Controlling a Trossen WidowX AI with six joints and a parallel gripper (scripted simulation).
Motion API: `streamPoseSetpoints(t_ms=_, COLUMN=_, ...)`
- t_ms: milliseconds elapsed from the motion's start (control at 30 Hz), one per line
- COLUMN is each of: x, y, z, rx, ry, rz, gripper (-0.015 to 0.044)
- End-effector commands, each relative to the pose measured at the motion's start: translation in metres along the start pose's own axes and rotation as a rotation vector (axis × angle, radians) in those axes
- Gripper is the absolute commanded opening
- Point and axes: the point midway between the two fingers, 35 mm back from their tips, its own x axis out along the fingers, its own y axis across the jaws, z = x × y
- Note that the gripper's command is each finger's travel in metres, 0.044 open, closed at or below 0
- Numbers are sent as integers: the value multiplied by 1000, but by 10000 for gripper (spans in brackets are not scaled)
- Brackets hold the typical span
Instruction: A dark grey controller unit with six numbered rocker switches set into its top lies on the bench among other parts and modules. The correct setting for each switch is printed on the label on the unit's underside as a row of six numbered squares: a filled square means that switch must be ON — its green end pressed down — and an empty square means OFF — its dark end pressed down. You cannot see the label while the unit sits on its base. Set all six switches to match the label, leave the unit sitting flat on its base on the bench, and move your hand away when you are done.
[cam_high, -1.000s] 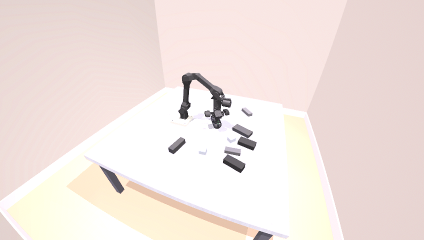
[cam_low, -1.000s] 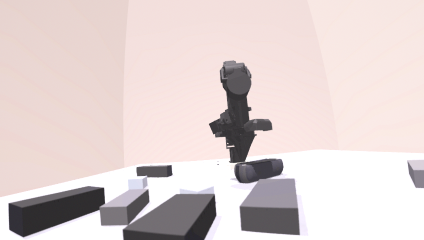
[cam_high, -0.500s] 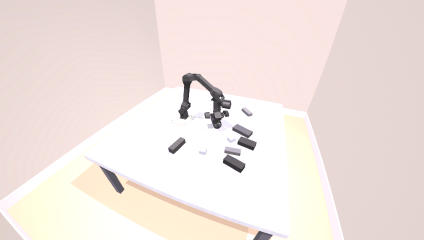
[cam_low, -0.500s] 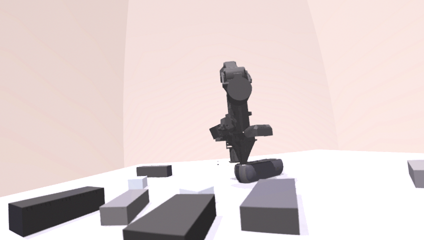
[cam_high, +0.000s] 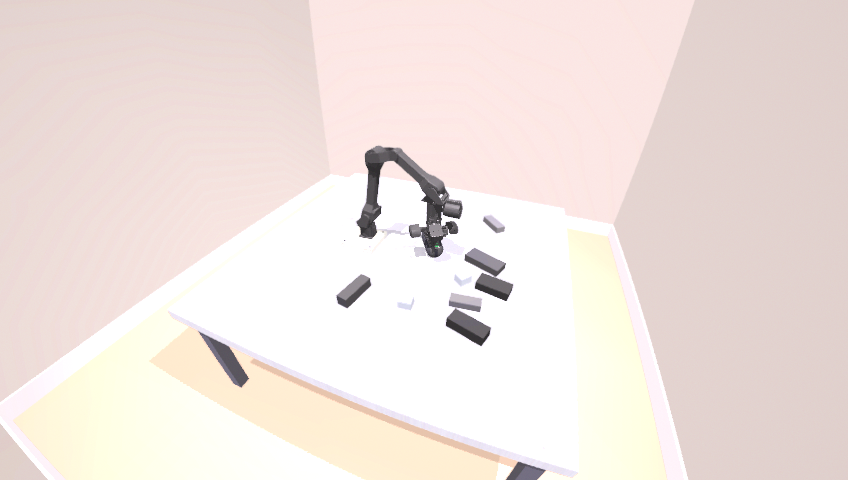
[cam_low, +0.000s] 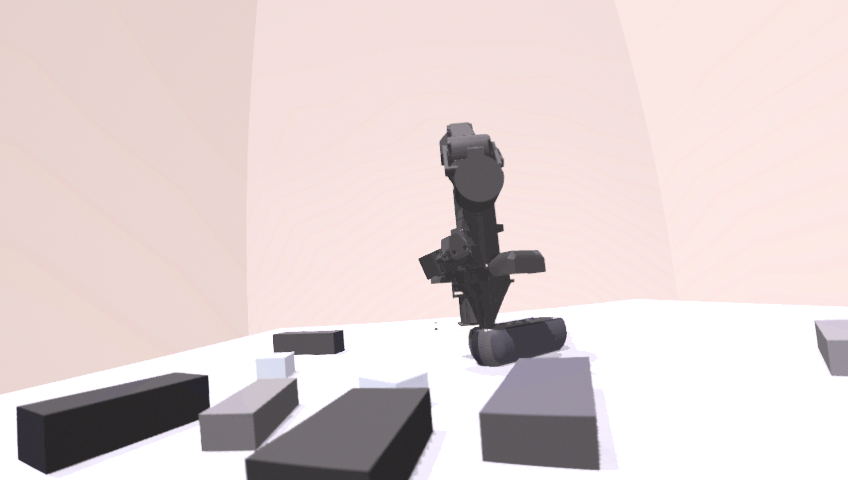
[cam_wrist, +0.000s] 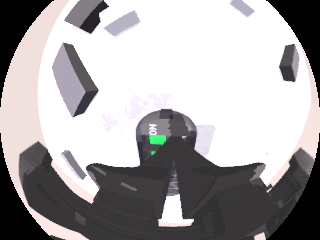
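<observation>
The dark grey controller unit (cam_high: 435, 252) (cam_low: 526, 344) (cam_wrist: 152, 120) sits on the bench with its switches up, under the arm. In the wrist view the white ON print and the green parts of two switches show at its far end; the fingers hide the other switches. The underside label is hidden. My gripper (cam_low: 486, 327) (cam_wrist: 174, 139) is shut with nothing between the fingers. It points down, with its tips at the top of the unit's rounded end nearest the exterior camera. I cannot tell if they touch a switch.
A long grey block (cam_high: 484, 261) (cam_low: 538, 386), black blocks (cam_high: 493, 286) (cam_high: 468, 327) and a small grey block (cam_high: 465, 302) lie toward the exterior camera. A white angled piece (cam_high: 462, 278), a white cube (cam_high: 405, 302), a dark block (cam_high: 354, 290) and another grey block (cam_high: 493, 223) lie around.
</observation>
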Motion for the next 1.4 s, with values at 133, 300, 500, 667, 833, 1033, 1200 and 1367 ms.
streamPoseSetpoints(t_ms=133, x=2, y=-2, z=-1, rx=-4, ry=3, rz=-6, gripper=0)
streamPoseSetpoints(t_ms=300, x=2, y=-2, z=-1, rx=-4, ry=3, rz=-6, gripper=0)
streamPoseSetpoints(t_ms=500, x=3, y=-2, z=-1, rx=-4, ry=3, rz=-6, gripper=0)
streamPoseSetpoints(t_ms=667, x=-1, y=0, z=0, rx=0, ry=1, rz=-2, gripper=0)
streamPoseSetpoints(t_ms=833, x=-43, y=-1, z=-1, rx=-4, ry=3, rz=-6, gripper=0)
streamPoseSetpoints(t_ms=1033, x=-45, y=4, z=-19, rx=-4, ry=5, rz=-5, gripper=0)
streamPoseSetpoints(t_ms=1200, x=-47, y=9, z=-51, rx=-4, ry=7, rz=-5, gripper=0)
streamPoseSetpoints(t_ms=1367, x=-47, y=9, z=-51, rx=-4, ry=7, rz=-5, gripper=0)
